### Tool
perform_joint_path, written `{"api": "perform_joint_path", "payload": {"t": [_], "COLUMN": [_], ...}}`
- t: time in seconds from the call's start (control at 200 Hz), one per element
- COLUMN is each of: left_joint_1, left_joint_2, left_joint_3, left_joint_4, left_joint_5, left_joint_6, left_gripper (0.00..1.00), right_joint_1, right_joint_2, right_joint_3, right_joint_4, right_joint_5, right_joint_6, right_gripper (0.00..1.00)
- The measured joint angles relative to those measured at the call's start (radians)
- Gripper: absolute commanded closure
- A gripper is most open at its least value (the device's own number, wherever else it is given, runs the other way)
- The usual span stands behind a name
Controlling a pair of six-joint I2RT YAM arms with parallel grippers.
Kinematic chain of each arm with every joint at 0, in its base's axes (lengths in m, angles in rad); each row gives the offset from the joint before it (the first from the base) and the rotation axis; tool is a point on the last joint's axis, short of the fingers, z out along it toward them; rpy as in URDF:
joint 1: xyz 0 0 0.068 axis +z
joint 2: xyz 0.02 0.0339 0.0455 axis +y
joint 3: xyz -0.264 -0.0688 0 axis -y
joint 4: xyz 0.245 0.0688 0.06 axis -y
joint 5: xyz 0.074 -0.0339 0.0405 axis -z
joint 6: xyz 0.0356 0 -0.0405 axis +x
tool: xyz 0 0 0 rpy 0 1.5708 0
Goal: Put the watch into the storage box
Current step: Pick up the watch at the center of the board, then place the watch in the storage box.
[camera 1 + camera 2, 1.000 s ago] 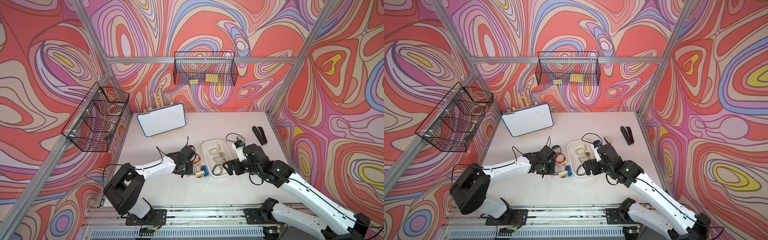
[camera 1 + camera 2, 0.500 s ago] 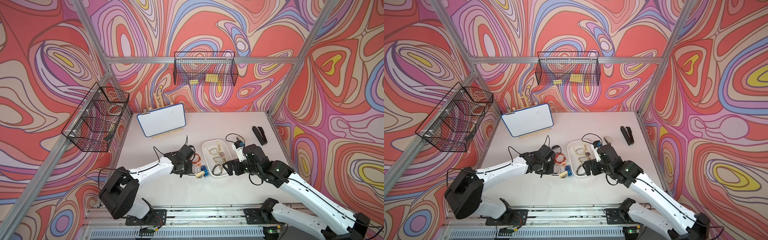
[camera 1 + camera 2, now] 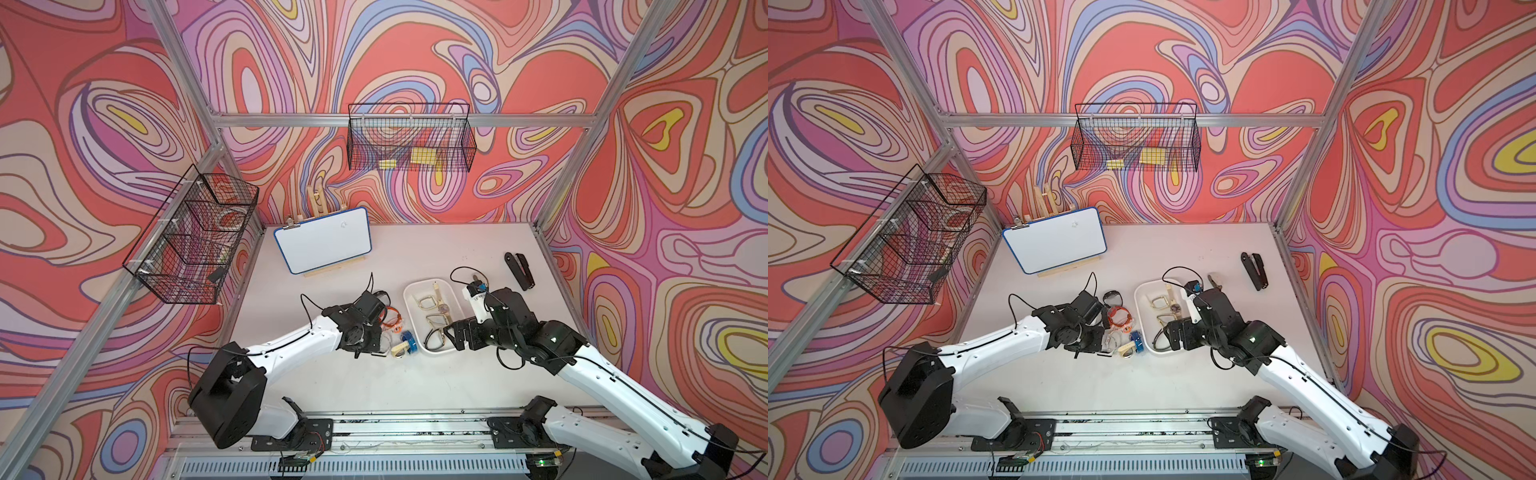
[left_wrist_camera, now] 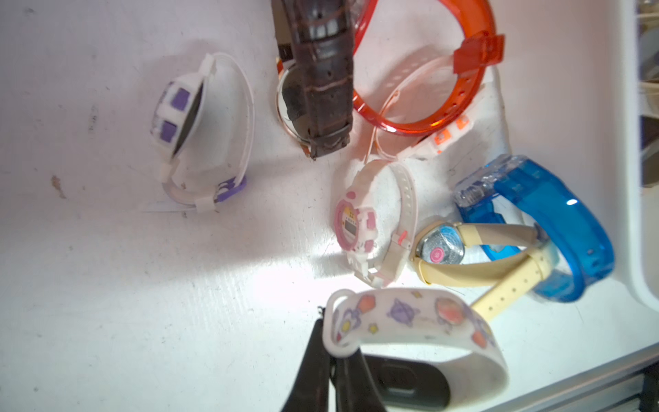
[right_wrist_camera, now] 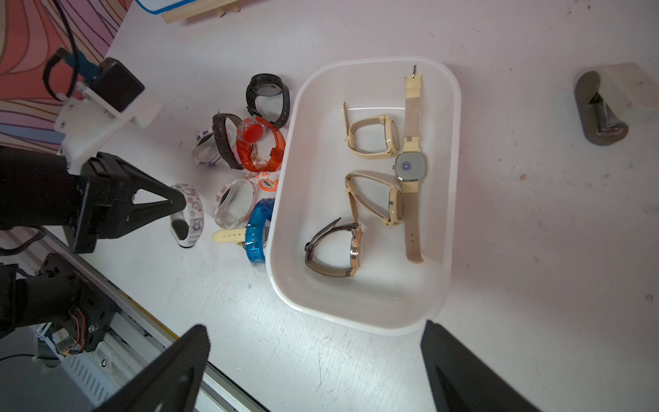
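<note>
The left gripper (image 4: 330, 342) has its jaws clamped on the strap end of the white planet-print band watch (image 4: 420, 314). The watch hangs in the air beside a cluster of watches on the table, toward its front edge and just beside the left wall of the white storage box (image 5: 313, 171). The right gripper (image 5: 313, 325) hovers at the box's front end with its jaws wide apart, holding nothing. Four watches lie inside the box.

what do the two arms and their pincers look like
The left arm and right arm have smooth white shells, black joints and black bases, with thin black cables looping off them. A white bracket near the left wrist carries a black camera box with a blue plug. The left pincer and right pincer have black tapering fingers; the left shows a triangular cutout.
</note>
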Motion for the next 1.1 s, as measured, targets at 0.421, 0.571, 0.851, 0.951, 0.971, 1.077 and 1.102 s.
{"api": "perform_joint_path", "payload": {"t": [0.421, 0.571, 0.851, 0.951, 0.971, 1.077, 1.102], "left_joint_1": [-0.054, -0.131, -0.173, -0.173, -0.173, -0.171, -0.171], "left_joint_2": [-0.004, 0.128, 0.494, 0.623, 0.647, 0.758, 0.781], "left_joint_3": [0.329, 0.541, 0.892, 1.041, 1.072, 1.204, 1.229], "left_joint_4": [-0.199, -0.244, -0.336, -0.391, -0.404, -0.453, -0.466], "left_joint_5": [0.029, 0.031, 0.027, 0.015, 0.011, -0.012, -0.018], "left_joint_6": [0.067, 0.117, 0.309, 0.386, 0.4, 0.468, 0.482], "left_gripper": [0.95, 0.96, 0.99, 1.0, 1.0, 1.0, 1.0], "right_joint_1": [-0.227, -0.449, -0.494, -0.494, -0.494, -0.494, -0.494], "right_joint_2": [0.093, 0.129, 0.18, 0.158, 0.152, 0.113, 0.103], "right_joint_3": [-0.026, -0.082, -0.126, -0.13, -0.13, -0.13, -0.13], "right_joint_4": [0.027, 0.071, 0.117, 0.117, 0.118, 0.116, 0.115], "right_joint_5": [0.108, 0.03, -0.078, -0.103, -0.108, -0.126, -0.132], "right_joint_6": [0.127, 0.135, 0.11, 0.104, 0.103, 0.096, 0.093], "right_gripper": [0.02, 0.02, 0.02, 0.02, 0.02, 0.02, 0.02]}}
